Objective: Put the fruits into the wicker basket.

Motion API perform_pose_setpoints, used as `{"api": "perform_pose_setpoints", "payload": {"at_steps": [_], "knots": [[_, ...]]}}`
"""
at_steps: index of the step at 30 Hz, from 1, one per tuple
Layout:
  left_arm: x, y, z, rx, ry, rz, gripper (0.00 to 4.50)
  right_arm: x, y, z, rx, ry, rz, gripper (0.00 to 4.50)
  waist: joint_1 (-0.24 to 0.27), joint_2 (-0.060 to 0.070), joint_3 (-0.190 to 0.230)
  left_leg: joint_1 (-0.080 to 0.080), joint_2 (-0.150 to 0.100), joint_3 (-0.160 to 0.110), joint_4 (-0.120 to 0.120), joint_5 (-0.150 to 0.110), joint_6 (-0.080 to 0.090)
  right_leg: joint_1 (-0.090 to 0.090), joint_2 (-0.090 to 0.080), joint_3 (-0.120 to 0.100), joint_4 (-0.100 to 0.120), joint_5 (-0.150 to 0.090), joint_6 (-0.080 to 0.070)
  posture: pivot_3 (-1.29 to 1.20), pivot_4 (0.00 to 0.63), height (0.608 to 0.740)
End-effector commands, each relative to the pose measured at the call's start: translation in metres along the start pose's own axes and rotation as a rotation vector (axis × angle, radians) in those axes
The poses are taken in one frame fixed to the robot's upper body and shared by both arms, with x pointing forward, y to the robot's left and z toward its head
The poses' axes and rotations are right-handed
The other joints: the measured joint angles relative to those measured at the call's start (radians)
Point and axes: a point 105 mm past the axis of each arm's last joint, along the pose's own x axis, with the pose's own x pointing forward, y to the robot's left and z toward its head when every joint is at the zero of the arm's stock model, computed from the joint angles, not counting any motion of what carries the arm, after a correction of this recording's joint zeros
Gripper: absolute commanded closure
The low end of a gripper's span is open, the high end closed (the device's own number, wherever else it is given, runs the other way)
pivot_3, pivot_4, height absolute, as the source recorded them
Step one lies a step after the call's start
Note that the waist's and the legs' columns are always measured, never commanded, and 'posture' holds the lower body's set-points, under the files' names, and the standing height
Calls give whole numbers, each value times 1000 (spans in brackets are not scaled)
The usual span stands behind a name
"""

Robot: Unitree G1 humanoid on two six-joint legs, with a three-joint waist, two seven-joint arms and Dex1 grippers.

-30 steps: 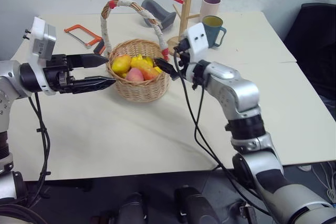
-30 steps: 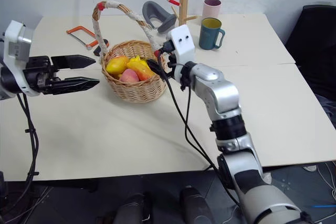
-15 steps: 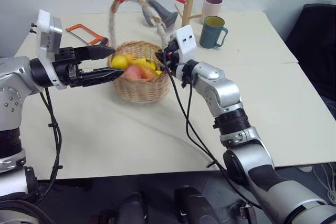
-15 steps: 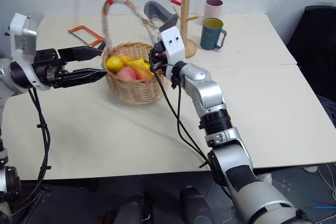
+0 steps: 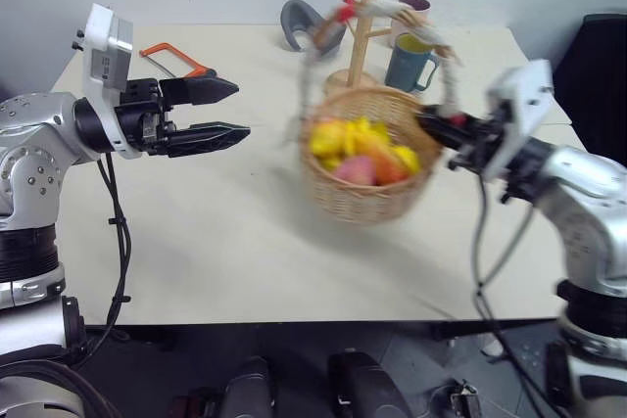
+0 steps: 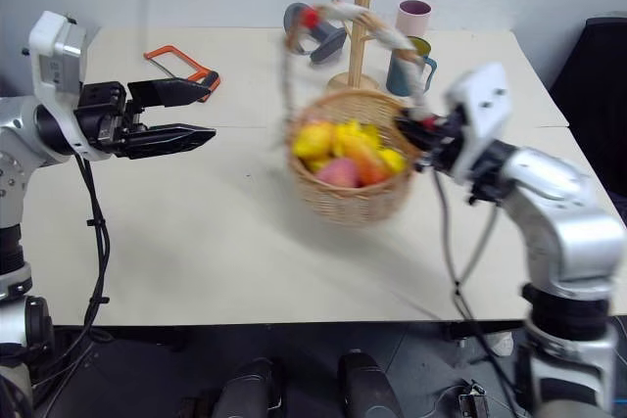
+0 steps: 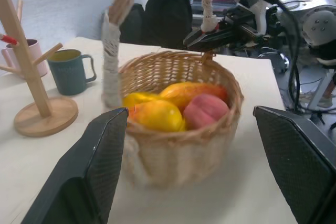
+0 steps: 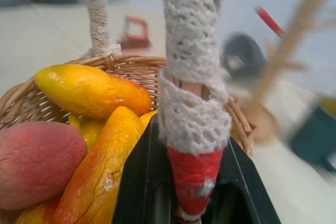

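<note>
The wicker basket sits right of the table's middle, blurred by motion, with its cloth-wrapped handle arching over it. Inside lie the pink-red peach and the yellow-orange mango among other yellow pieces. My right gripper is shut on the handle's red-taped end at the basket's right rim. In the right wrist view the peach and mango lie just beside the fingers. My left gripper hangs open to the basket's left, apart from it, holding nothing.
Close behind the basket stand a wooden mug tree, a teal mug and a pink cup. An orange hacksaw and a grey object lie at the back left. Bare table spreads in front of the left gripper.
My right gripper has shut on the handle's end and swung far to the right, taking the basket with it. The left gripper has shifted slightly toward the middle.
</note>
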Motion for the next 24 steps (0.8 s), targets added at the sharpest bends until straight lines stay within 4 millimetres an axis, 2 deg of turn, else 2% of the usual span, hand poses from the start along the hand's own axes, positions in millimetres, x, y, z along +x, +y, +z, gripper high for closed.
{"api": "perform_pose_setpoints", "payload": {"at_steps": [1,5,7,10,12,19,22,24], "knots": [[7,1,6,47,-10,-33,503,-30,-24,8,-44,-35,-118,4320,-1,0,0,0,0,0,0,0,0,0,0,0,0,0,0,0,150,740],[13,1,4,46,-14,-66,503,-44,-46,-6,-19,-42,-252,4320,-12,1,0,2,1,2,0,1,-1,0,2,2,1,0,0,0,150,740],[15,2,4,47,-20,-77,503,-48,-51,-14,8,-46,-289,4320,-12,1,0,2,1,1,-1,1,-2,0,3,2,2,0,0,0,150,740],[19,2,6,35,-42,-97,503,-57,-49,-35,55,-15,-301,3360,-3,1,0,2,1,0,-1,2,-2,0,3,2,1,0,1,0,150,740],[21,0,5,26,-43,-117,503,-66,-48,-42,79,-11,-316,2783,-1,1,1,2,0,0,-1,2,-2,1,2,2,1,-1,1,0,150,740],[22,-3,4,10,-42,-151,503,-106,-39,-35,64,50,-287,442,3,1,1,2,-1,0,1,1,-1,3,1,2,1,-1,3,0,150,740],[22,-2,2,3,-41,-169,503,-151,-29,-28,100,155,-217,442,15,2,1,3,-1,-1,0,1,-1,4,1,2,1,-1,4,0,150,740],[20,-3,0,-3,-37,-194,503,-174,-17,-16,151,190,-131,442,22,2,1,5,-1,-1,-1,1,-1,6,2,2,0,-2,5,0,150,740]]}}
